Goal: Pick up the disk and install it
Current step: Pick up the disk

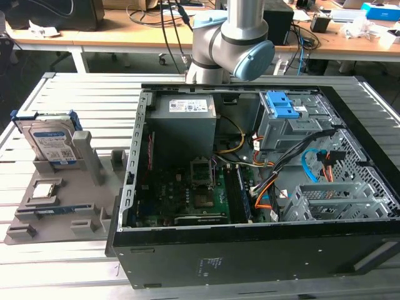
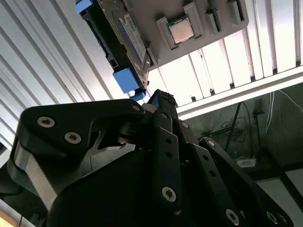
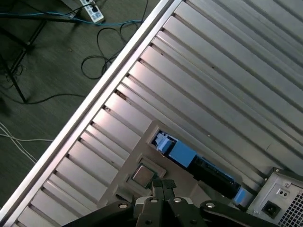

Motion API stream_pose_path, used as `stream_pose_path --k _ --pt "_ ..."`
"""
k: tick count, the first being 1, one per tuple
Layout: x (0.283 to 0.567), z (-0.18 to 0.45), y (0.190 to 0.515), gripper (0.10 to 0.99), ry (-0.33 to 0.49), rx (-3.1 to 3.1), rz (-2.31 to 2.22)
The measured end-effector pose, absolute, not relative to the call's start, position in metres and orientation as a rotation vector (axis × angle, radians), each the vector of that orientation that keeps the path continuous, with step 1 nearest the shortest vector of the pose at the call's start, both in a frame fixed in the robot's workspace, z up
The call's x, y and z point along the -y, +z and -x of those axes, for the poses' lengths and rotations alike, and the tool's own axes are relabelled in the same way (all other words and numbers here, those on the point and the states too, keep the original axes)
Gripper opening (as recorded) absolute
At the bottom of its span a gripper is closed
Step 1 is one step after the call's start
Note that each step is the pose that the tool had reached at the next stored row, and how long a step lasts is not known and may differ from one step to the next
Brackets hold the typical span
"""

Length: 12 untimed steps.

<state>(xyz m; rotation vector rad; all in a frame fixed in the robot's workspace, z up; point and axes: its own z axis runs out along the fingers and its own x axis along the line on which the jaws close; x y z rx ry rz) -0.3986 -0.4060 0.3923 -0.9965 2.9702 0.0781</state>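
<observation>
One disk [image 1: 50, 140] stood on edge in a slot at the far end of a single grey holder [image 1: 75, 195], which lay on the slatted tabletop [image 1: 62, 94] near its edge at the exterior view's left, beside one open computer case [image 1: 250, 256]. The disk's broad labelled face looked toward the holder's near end and leaned back a little. Its long axis seemed to run level along the holder's far edge, though the slot hid its lower part. Its blue frame showed at both ends. One small square chip [image 1: 47, 189] lay flat in a pocket of the holder nearer the tabletop's front edge. Inside the case, one blue plastic bracket [image 1: 281, 107] sat in the drive bay. The arm [image 1: 231, 44] rose beyond the case's far wall. In both wrist views the gripper [image 3: 164, 183] [image 2: 158, 96] had its two fingers pressed together with nothing between them, raised over the tabletop [image 3: 213, 71] and apart from the disk. In the first wrist view the disk [image 3: 203, 168] showed edge-on as a dark strip between blue ends, with the chip [image 3: 142, 175] just beside the fingertips in the picture. In the second wrist view the disk [image 2: 132, 38] and the chip [image 2: 182, 30] lay beyond the fingertips on the holder [image 2: 156, 14].
</observation>
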Motion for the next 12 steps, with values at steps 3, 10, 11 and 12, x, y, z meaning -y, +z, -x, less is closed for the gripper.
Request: stream_pose_path --k 3,10,11,12 --pt "0.4060 0.3986 0.3923 0.106 0.078 -2.948 1.065" --pt "0.4060 0.3986 0.3922 0.106 0.079 -2.911 1.166" --pt "0.4060 0.3986 0.3923 0.106 0.079 -2.907 1.175" --pt "0.4060 0.3986 0.3923 0.106 0.079 -2.902 1.188"
